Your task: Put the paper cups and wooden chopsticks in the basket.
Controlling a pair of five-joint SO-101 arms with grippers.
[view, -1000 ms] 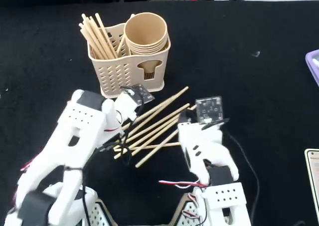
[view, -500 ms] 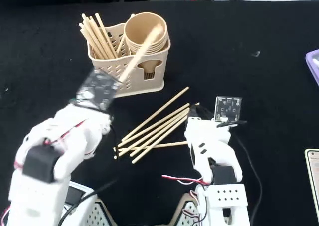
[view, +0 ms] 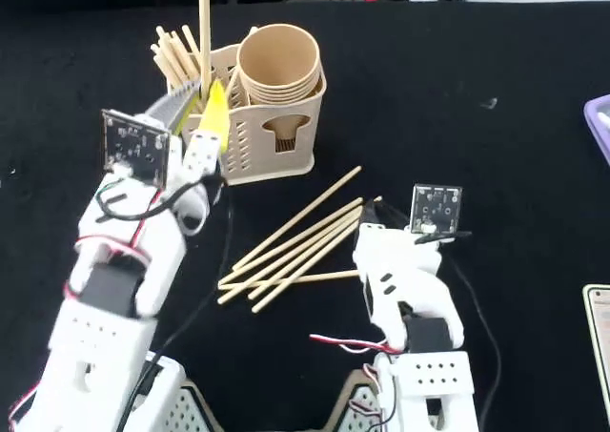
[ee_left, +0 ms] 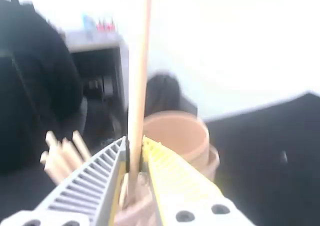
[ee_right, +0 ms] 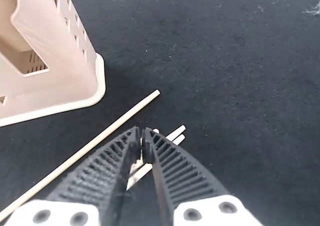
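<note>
Progress looks pretty decent here: the paper cups (view: 278,60) are already stacked inside the basket (view: 276,160), in the compartment next to a bunch of chopsticks (view: 176,58) standing in the other section. The left gripper (view: 202,96) hovers just above that chopstick section, its jaws pinching a single chopstick (view: 204,22) that stands pretty much upright, lower end right over the opening, so I'd guess that one's about to drop in. What's left is the loose chopsticks (view: 295,243), a handful lying fanned out on the black table (view: 496,213) between the two arms, well outside the basket. The right gripper (ee_right: 140,132) sits low just above the ends of that pile, jaws pressed nearly together with nothing between them as far as I can tell. So cups done, sticks maybe halfway, the pile to go.
</note>
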